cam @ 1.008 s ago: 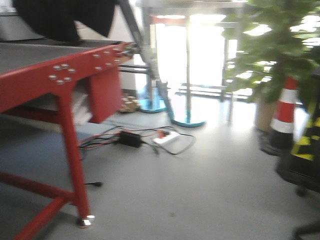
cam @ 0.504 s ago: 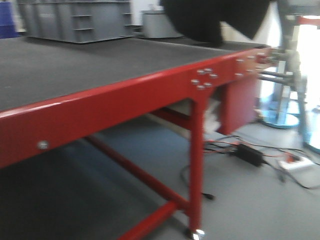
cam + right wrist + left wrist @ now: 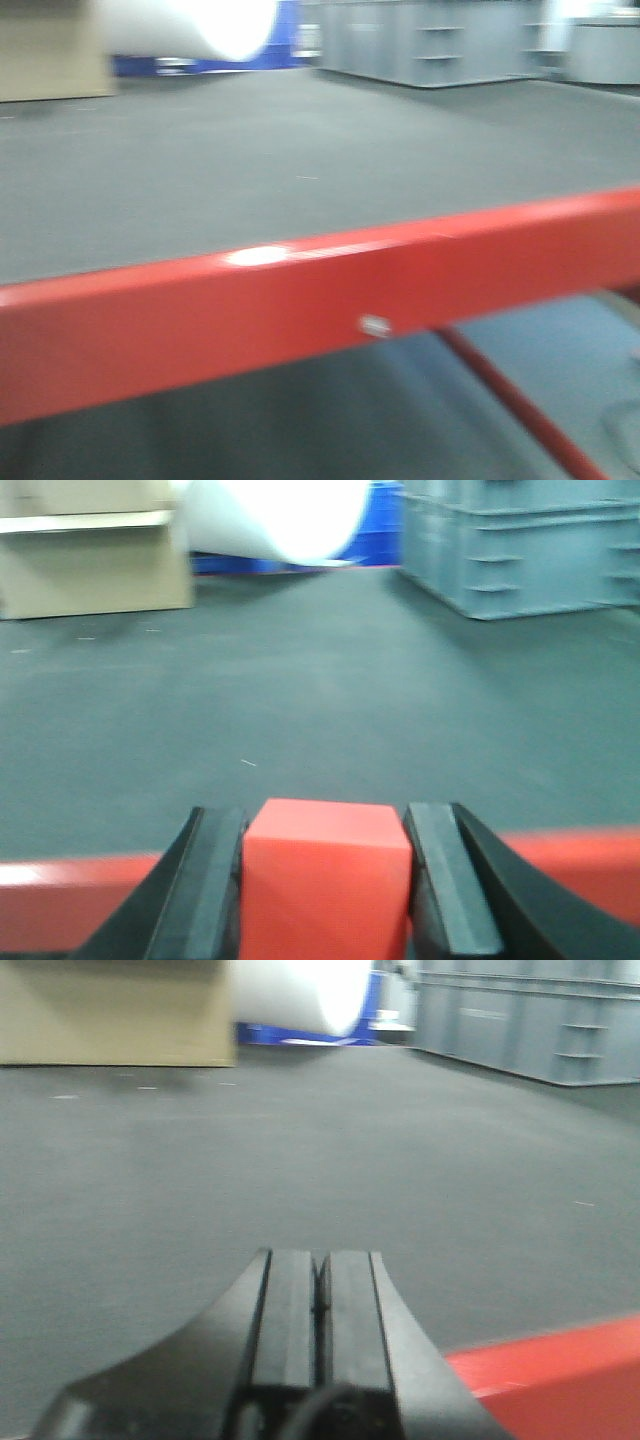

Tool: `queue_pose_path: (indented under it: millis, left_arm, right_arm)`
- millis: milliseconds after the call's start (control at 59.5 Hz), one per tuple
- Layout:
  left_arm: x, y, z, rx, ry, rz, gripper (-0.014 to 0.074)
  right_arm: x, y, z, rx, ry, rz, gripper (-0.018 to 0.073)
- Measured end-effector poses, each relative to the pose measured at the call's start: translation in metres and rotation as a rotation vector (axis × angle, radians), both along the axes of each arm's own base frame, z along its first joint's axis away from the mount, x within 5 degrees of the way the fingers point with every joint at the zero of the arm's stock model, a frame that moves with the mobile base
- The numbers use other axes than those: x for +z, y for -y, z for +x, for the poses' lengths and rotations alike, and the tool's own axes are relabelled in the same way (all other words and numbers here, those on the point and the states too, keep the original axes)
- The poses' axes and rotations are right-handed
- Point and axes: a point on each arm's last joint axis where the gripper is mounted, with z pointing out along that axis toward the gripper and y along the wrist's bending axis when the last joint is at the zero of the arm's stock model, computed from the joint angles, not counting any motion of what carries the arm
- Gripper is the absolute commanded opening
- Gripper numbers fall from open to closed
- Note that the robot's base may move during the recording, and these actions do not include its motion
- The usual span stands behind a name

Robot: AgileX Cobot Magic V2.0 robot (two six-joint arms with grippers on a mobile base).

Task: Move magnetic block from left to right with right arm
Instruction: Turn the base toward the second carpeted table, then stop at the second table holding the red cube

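The front view has swung from the floor to face the table [image 3: 300,300], so carrying looks nearly over: the block [image 3: 325,885] sits clamped in the right gripper [image 3: 325,825] over the near edge, while the left gripper [image 3: 320,1285] is closed and empty.

The tabletop [image 3: 300,160] is a dark grey matt sheet, faintly rough, like felt or rubber. Its front edge is a red-painted metal rail [image 3: 200,320], glossy enough to catch white glare, with a shiny metal bolt [image 3: 374,324]. The block [image 3: 325,890] is smooth, matt red. The left gripper [image 3: 320,1265] and right gripper [image 3: 323,820] look like matt black plastic. At the far edge stand a dull cardboard box [image 3: 110,1015] and grey plastic crates [image 3: 510,550].
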Motion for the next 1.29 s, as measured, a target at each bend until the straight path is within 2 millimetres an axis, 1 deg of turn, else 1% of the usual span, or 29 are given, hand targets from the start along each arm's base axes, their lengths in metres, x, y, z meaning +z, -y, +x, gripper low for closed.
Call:
queue_pose_path:
  millis: [1294]
  left_arm:
    - [0.0,0.0,0.0,0.0,0.0,0.0,-0.0116]
  right_arm:
    - [0.0,0.0,0.0,0.0,0.0,0.0,0.0256]
